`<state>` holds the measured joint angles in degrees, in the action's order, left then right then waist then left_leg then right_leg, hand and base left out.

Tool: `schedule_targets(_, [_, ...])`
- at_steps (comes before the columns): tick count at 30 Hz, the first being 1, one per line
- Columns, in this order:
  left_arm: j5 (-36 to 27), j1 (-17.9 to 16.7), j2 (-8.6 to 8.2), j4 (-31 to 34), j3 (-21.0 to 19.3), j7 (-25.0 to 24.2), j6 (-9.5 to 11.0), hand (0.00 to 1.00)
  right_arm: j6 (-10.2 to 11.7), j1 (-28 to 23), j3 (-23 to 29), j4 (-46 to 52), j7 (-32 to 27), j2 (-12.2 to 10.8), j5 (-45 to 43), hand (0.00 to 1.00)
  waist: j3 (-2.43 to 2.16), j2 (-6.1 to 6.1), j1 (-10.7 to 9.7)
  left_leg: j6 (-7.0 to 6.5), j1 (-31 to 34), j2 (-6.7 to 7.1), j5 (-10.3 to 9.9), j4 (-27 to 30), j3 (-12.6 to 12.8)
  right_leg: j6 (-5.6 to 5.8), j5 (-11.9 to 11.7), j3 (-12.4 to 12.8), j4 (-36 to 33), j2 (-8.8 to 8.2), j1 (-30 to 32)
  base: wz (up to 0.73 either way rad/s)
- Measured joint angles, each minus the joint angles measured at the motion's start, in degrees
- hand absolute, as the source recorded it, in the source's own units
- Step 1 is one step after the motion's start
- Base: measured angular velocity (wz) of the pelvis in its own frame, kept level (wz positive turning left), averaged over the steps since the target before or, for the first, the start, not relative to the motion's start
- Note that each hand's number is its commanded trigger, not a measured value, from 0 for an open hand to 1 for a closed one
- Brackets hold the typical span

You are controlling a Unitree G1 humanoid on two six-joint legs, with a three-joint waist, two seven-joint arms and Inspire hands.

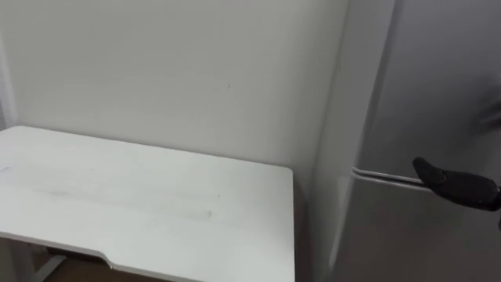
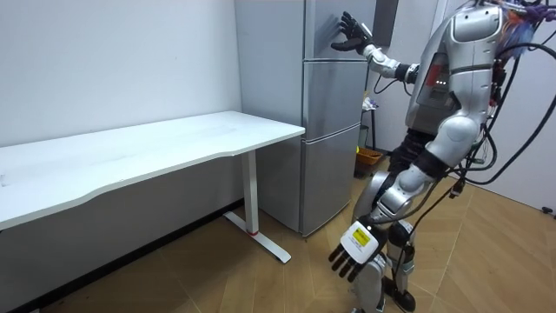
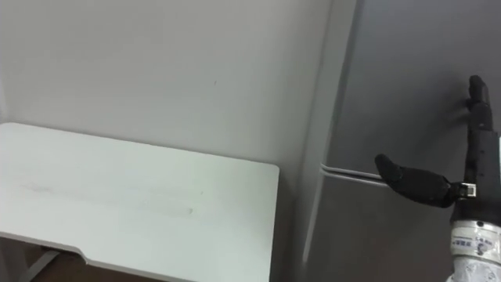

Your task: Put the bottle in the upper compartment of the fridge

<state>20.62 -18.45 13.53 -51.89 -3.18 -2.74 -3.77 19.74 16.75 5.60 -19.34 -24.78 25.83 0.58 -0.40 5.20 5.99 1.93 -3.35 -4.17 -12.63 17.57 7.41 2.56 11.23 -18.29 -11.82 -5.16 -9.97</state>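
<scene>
At the tall grey three-door fridge [image 2: 330, 139], beside a long white table [image 2: 174, 143], our right hand [image 2: 351, 35] was splayed wide at its upper door [image 3: 407, 70]; our left hand [image 2: 354, 249] hung low, fingers straight. Where the bottle was, we could not tell.

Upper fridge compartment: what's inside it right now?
Nothing of the inside can be seen: the upper door is shut and covers it. The right hand is up at the door's front, fingers spread open. The left hand hangs low, holding nothing.
</scene>
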Motion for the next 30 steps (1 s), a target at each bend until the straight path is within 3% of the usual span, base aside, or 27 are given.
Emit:
schedule_targets(7, [0.0, -0.5, 0.76, 0.1, -0.3, 0.3, 0.1, 0.0, -1.0, -0.1, 0.7, 2.9, -0.2, 0.0, 6.2, 0.0, -0.19, -0.24, -2.2, -0.32, 0.7, 0.82, 0.2, 0.1, -1.4, 0.35, -0.2, -1.5, 0.3, -0.57, -0.2, 0.11])
schedule_targets(10, [0.2, -1.1, 0.51, 0.3, -2.3, 1.5, 1.3, 0.0, -1.5, -0.1, 4.3, 3.1, -0.2, 0.3, 10.3, 0.0, -0.2, -0.29, -2.5, -0.52, 0.9, 0.98, 0.3, 0.2, -1.4, 0.52, -0.3, -1.5, 0.4, -0.66, -0.2, 0.02])
schedule_targets(13, [-0.1, -1.9, 0.4, 0.3, -3.7, 2.7, 2.6, 0.0, -4.1, -0.9, 9.1, 2.0, -1.6, 1.5, 17.7, 0.0, -0.18, -0.59, -3.0, -0.55, 1.3, 1.02, 0.3, 0.1, -1.5, 0.64, -0.4, -1.6, 1.1, -0.6, 0.0, 0.02])
schedule_targets(16, [-0.1, -3.0, 0.37, 0.3, -4.7, 3.1, 3.1, 0.0, -5.6, -2.2, 13.3, 2.0, -4.7, 1.6, 22.0, 0.0, -0.34, -1.03, -4.9, -0.54, 1.8, 1.15, 0.4, -0.6, -1.5, 0.68, -0.4, -1.8, 1.0, -0.62, 0.8, 0.0])
schedule_targets(18, [-0.1, -3.6, 0.36, 0.3, -5.9, 3.1, 3.3, 0.0, -6.1, -2.3, 15.7, 2.0, -6.7, 2.1, 24.8, 0.0, 0.07, -1.38, -6.4, -0.42, 1.6, 1.39, 0.8, -2.1, -1.4, 0.75, -0.3, -1.7, 1.1, -0.74, 1.2, -0.04])
schedule_targets(19, [-0.1, -3.6, 0.36, 0.3, -6.1, 3.1, 3.4, 0.0, -6.1, -2.3, 16.1, 2.0, -7.1, 2.4, 25.3, 0.0, -0.01, -1.54, -6.8, -0.39, 1.4, 1.43, 0.9, -2.3, -1.3, 0.81, -0.3, -1.6, 1.2, -0.77, 1.4, -0.09])
schedule_targets(21, [-0.1, -3.7, 0.33, 0.3, -6.8, 3.2, 3.9, 0.0, -6.2, -2.8, 16.7, 2.0, -8.5, 4.6, 27.9, 0.0, 0.0, -2.02, -7.4, -0.26, 0.7, 1.47, 1.3, -3.9, -0.2, 0.88, -0.1, -0.7, 1.1, -0.84, 1.8, -0.19])
schedule_targets(24, [-0.1, -3.3, 0.29, 0.7, -7.5, 3.3, 4.3, 0.0, -6.2, -5.1, 17.8, 2.1, -9.5, 6.6, 28.8, 0.0, 0.09, -1.45, -7.8, -0.21, 0.2, 1.43, 1.3, -4.5, 0.3, 0.91, -0.1, -0.4, 1.1, -0.82, 1.8, -0.11])
schedule_targets(28, [-0.1, -3.2, 0.22, 1.3, -7.9, 3.9, 4.3, 0.0, -6.4, -9.9, 20.4, 2.1, -11.2, 6.5, 28.7, 0.0, 0.26, -0.37, -8.6, -0.2, 0.0, 1.45, 1.3, -4.9, 0.4, 0.91, -0.1, -0.2, 1.2, -0.83, 1.8, -0.01])
schedule_targets(30, [-0.2, -3.5, 0.22, 1.2, -7.9, 4.5, 4.3, 0.0, -6.8, -11.8, 20.9, 2.0, -13.2, 6.5, 28.8, 0.0, 0.8, 0.13, -8.6, -0.2, 0.0, 1.42, 1.3, -4.9, 1.0, 0.91, -0.1, 0.3, 1.2, -0.82, 1.9, -0.13])
